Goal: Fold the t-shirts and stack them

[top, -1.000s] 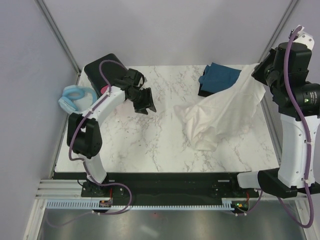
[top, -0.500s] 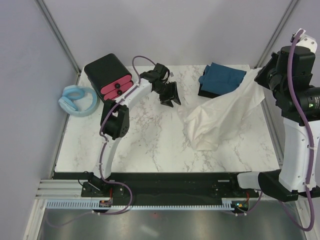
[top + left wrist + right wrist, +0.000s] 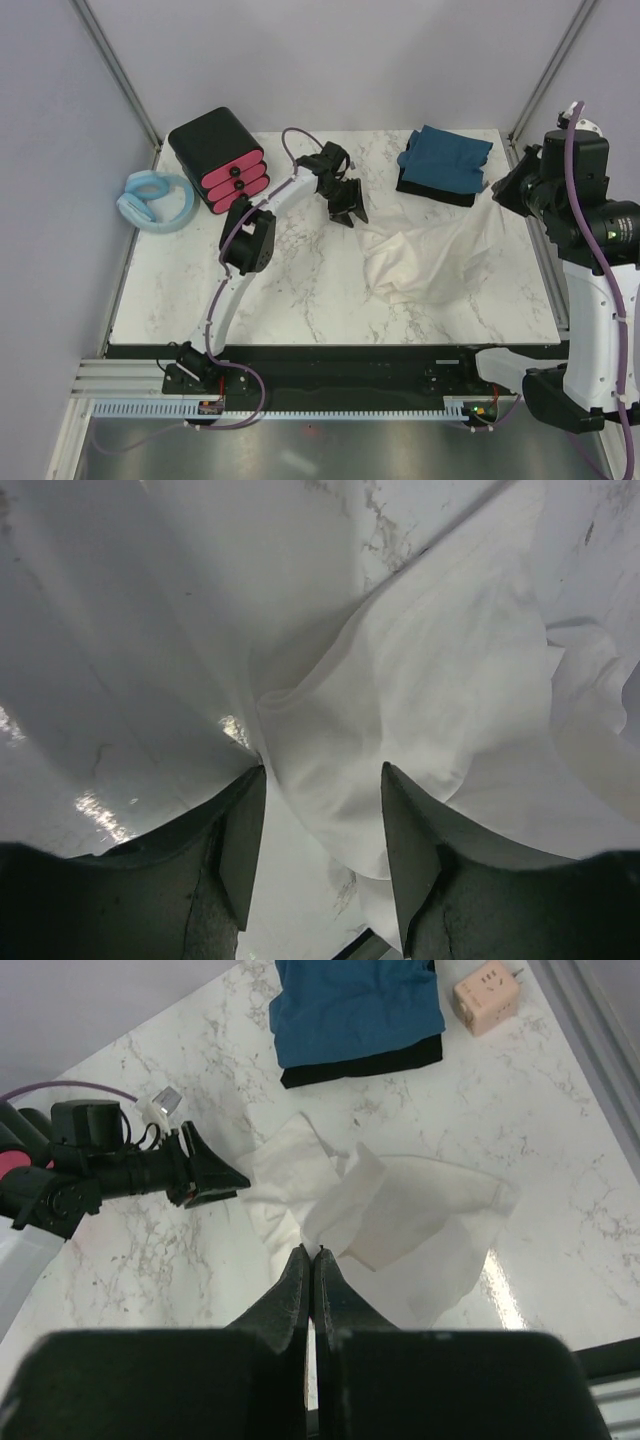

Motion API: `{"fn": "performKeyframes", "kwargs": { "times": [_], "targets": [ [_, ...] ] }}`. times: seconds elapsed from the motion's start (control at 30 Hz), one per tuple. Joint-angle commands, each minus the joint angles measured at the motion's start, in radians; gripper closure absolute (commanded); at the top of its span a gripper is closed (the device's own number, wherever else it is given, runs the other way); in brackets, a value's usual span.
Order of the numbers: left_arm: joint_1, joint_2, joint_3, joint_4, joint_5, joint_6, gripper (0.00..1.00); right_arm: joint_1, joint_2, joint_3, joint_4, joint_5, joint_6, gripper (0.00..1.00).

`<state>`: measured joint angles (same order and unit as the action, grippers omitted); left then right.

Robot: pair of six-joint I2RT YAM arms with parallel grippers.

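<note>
We see the white shirt (image 3: 430, 265) lying crumpled on the table (image 3: 300, 290), toward 3 o'clock from the table's middle in the top view. Its cloth is bunched in loose folds, and one flap runs out toward 2 o'clock, where the right claw (image 3: 313, 1252) hangs above the table's right edge. That claw is pressed together. In its own camera a bright flap of the white shirt narrows up to the fingertips, so we take it to be pinching a corner of that shirt.

The teal shirt (image 3: 445, 158) sits folded at the table's 1 o'clock corner, on top of a black piece (image 3: 432, 188) whose edge shows along the teal shirt's near side. It lies at 12 o'clock from the white shirt and close to it.

The left claw (image 3: 348, 212) is at the white shirt's 10 o'clock edge, jaws spread. In its own camera a fold of white cloth lies between and beyond the fingers, and nothing is gripped.

A small pink cube (image 3: 487, 990) rests beside the teal shirt. The black box (image 3: 218, 155) with pink drawers stands at the table's 11 o'clock corner. A pale blue ring (image 3: 155, 200) lies at the box's 8 o'clock, off the table's edge.
</note>
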<state>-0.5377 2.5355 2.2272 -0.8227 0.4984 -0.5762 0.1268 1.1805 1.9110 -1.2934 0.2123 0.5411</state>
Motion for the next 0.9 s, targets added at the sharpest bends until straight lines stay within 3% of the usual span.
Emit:
{"fn": "performKeyframes", "kwargs": {
  "times": [0.0, 0.27, 0.53, 0.63, 0.67, 0.87],
  "targets": [
    [-0.034, 0.019, 0.091, 0.023, 0.002, -0.036, 0.43, -0.003, -0.036, -0.055, -0.011, -0.068, 0.056, 1.00],
    [-0.051, 0.034, 0.147, 0.057, -0.020, -0.066, 0.42, -0.001, -0.133, -0.257, -0.009, -0.194, 0.103, 1.00],
    [-0.056, 0.071, 0.157, 0.059, 0.003, -0.079, 0.45, -0.003, -0.143, -0.233, -0.018, -0.171, 0.105, 1.00],
    [-0.059, 0.059, 0.117, 0.057, -0.004, -0.071, 0.77, -0.003, -0.142, -0.228, -0.018, -0.165, 0.100, 1.00],
    [-0.059, 0.054, 0.106, 0.057, -0.009, -0.067, 0.94, -0.001, -0.140, -0.224, -0.018, -0.160, 0.097, 1.00],
    [-0.051, -0.072, -0.046, 0.053, -0.132, -0.036, 0.98, -0.003, -0.116, -0.195, -0.017, -0.131, 0.080, 1.00]
  ]
}}
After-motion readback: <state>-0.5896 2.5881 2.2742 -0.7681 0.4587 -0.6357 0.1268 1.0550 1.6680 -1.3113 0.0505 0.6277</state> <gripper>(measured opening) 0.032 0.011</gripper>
